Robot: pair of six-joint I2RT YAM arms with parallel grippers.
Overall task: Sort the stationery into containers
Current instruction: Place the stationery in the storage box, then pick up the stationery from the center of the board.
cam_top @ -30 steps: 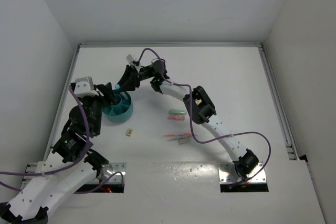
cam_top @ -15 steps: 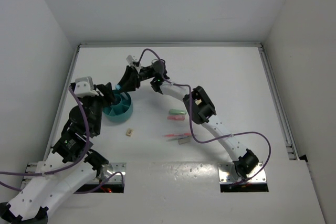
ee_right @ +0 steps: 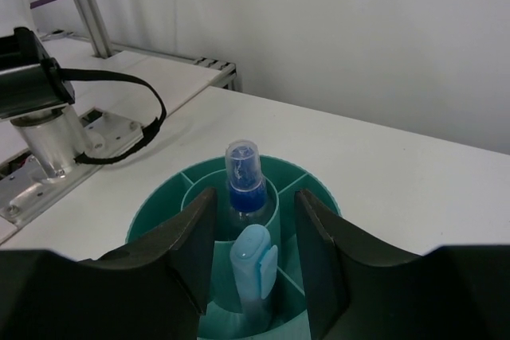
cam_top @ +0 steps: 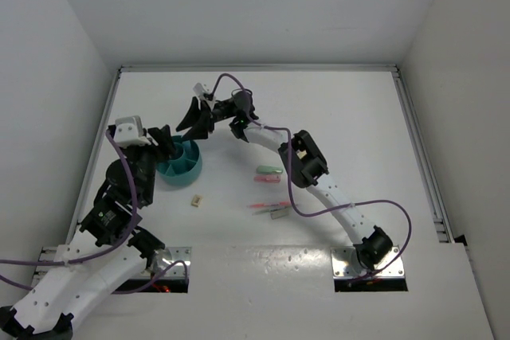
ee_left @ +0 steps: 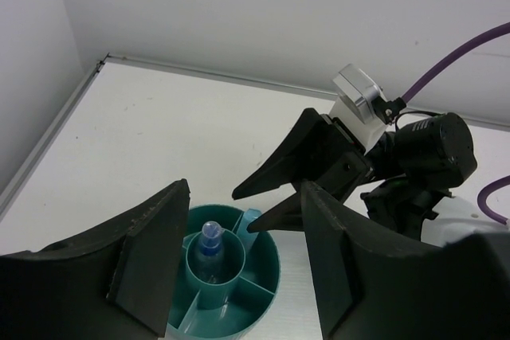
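Observation:
The teal organiser (cam_top: 190, 170) stands at the table's left. A clear-blue marker (ee_right: 244, 177) stands upright in its centre tube. A light-blue marker (ee_right: 256, 264) stands in an outer compartment. My right gripper (ee_right: 255, 216) hangs open over it, a finger on each side with a gap to the marker. My left gripper (ee_left: 245, 197) is open, its jaws straddling the organiser (ee_left: 269, 280); the left finger hides the left rim and the right finger stands apart from it. A green piece (cam_top: 269, 170), pink piece (cam_top: 267, 179), red pen (cam_top: 263, 206) and beige eraser (cam_top: 195, 201) lie on the table.
A raised rail (cam_top: 255, 68) runs along the table's far edge, and another rail (cam_top: 422, 157) along the right side. White walls close in on three sides. The right arm (cam_top: 307, 166) arcs over the loose stationery.
My right gripper's jaws have spread apart and let go of the light-blue marker, which now stands in the organiser. The left arm has held still.

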